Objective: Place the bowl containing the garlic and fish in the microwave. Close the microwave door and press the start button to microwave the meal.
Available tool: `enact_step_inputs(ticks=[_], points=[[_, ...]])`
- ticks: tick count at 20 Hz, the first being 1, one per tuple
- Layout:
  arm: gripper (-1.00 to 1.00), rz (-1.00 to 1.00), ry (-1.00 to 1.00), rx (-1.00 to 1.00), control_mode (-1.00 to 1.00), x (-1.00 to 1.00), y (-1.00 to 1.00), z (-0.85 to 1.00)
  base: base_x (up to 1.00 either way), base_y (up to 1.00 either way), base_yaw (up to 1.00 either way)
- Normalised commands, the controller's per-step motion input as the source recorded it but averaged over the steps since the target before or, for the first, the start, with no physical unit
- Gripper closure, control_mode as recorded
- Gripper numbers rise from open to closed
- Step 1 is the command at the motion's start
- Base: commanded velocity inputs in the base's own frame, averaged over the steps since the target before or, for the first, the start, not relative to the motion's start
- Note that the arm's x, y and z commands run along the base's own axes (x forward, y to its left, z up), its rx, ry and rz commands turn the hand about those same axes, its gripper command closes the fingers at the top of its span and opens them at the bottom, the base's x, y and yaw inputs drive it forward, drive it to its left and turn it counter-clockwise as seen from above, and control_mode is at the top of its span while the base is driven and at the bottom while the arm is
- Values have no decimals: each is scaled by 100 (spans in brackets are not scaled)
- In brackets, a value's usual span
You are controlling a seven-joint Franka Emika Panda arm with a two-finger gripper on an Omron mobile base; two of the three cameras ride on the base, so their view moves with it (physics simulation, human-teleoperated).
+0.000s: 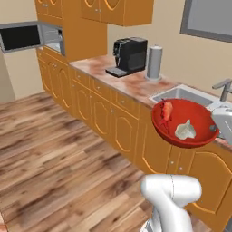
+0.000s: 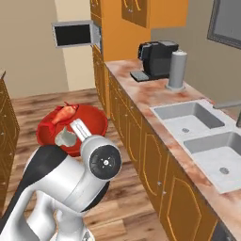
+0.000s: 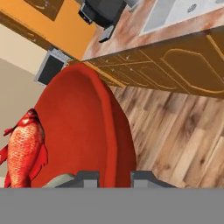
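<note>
**Red bowl up in the air, microwave far off**

Red and shiny, the bowl [image 1: 183, 122] sits at the right of the left base picture, held up off the floor in front of the cupboards. My gripper [image 3: 114, 177] pinches its rim: in the hand picture one dark tip is inside the rim and one outside. The fish [image 3: 25, 148] lies at the lower left of that picture, inside the bowl. The garlic [image 1: 185, 130] rests low in the bowl, near the fish but apart from it.

The microwave [image 1: 53, 38] is at the upper left of the left base picture, well apart from the bowl. Its door [image 1: 20, 37] stands open.

I think the bowl is hard and stiff, so it will not bend, but its shiny side looks slippery. I hold it by one edge, so it could tip. The fish and garlic are small and loose. I guess they could slide or roll out if I tilt it. Keep it flat and go slow.
</note>
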Motion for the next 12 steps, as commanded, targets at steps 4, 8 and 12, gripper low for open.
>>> enact_step_inputs(ticks=[4, 8, 12], points=[[100, 0, 0, 0, 100, 0, 0, 0, 100, 95, 12], [100, 0, 0, 0, 100, 0, 0, 0, 100, 100, 7], [100, 0, 0, 0, 100, 0, 0, 0, 100, 100, 1]])
